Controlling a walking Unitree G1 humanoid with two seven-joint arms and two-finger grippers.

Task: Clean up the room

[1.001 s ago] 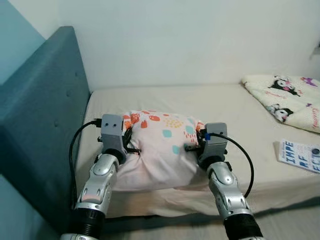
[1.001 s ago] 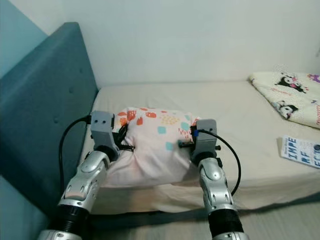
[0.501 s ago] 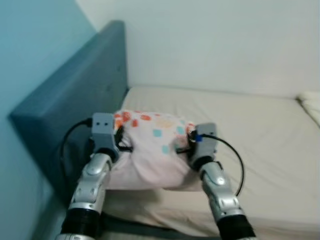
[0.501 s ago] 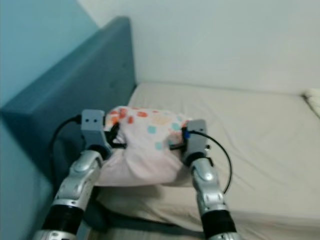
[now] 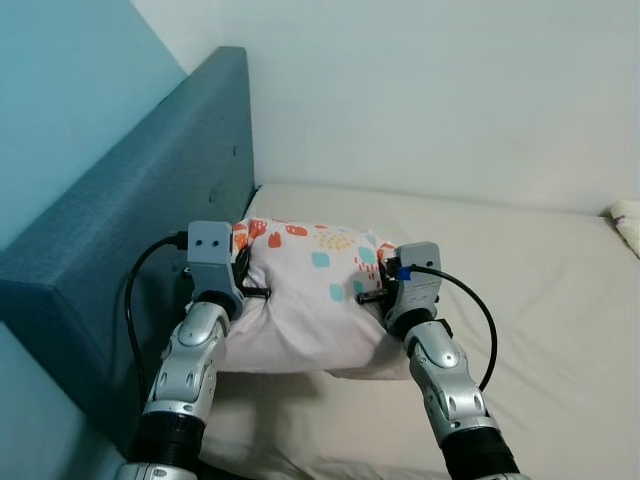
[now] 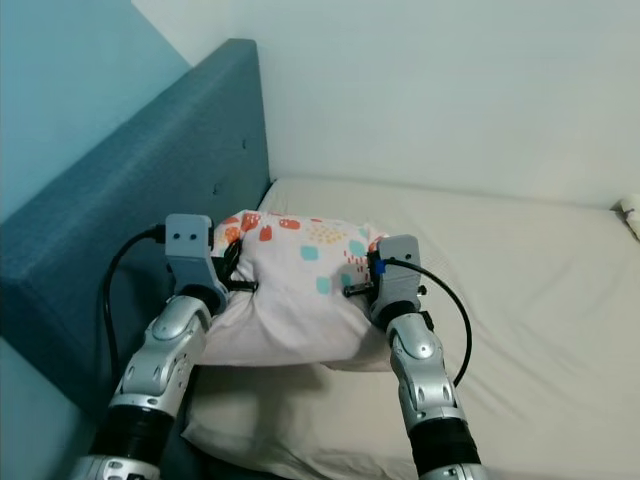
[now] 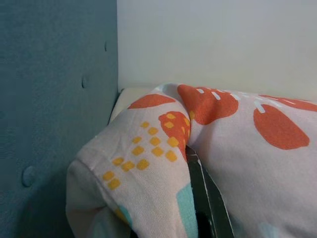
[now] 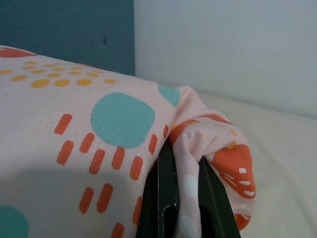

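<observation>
— Two grippers on one soft pale-pink pillow printed with orange, teal and yellow shapes (image 5: 310,300), is that right?

— Yes. The pillow sits between the two silver arms, over the beige mattress (image 5: 540,290) near its head end, close to the padded teal headboard (image 5: 150,230). Its underside is clear of the sheet.

— How does the left gripper (image 5: 252,292) stand?

— It is at the pillow's left end, fingers buried in cloth. In the left wrist view a fold of fabric bulges over one black finger (image 7: 208,203), and the other finger is hidden under the cloth. It looks pressed together on that fold, pinching it.

— And the right gripper (image 5: 372,296)?

— At the pillow's right end. The right wrist view shows both black fingers (image 8: 163,198) set close, with a ridge of pink cloth squeezed between them. So it pinches the pillow's edge too.

— What is hard to see?

— The fingertips of both grippers vanish into the fabric in the head views.

— Anything else around?

— A plain white wall (image 5: 450,90) behind the bed, and a white corner of bedding (image 5: 628,213) cut off at the right edge of the frame. Black cables (image 5: 135,310) loop from each wrist.
</observation>
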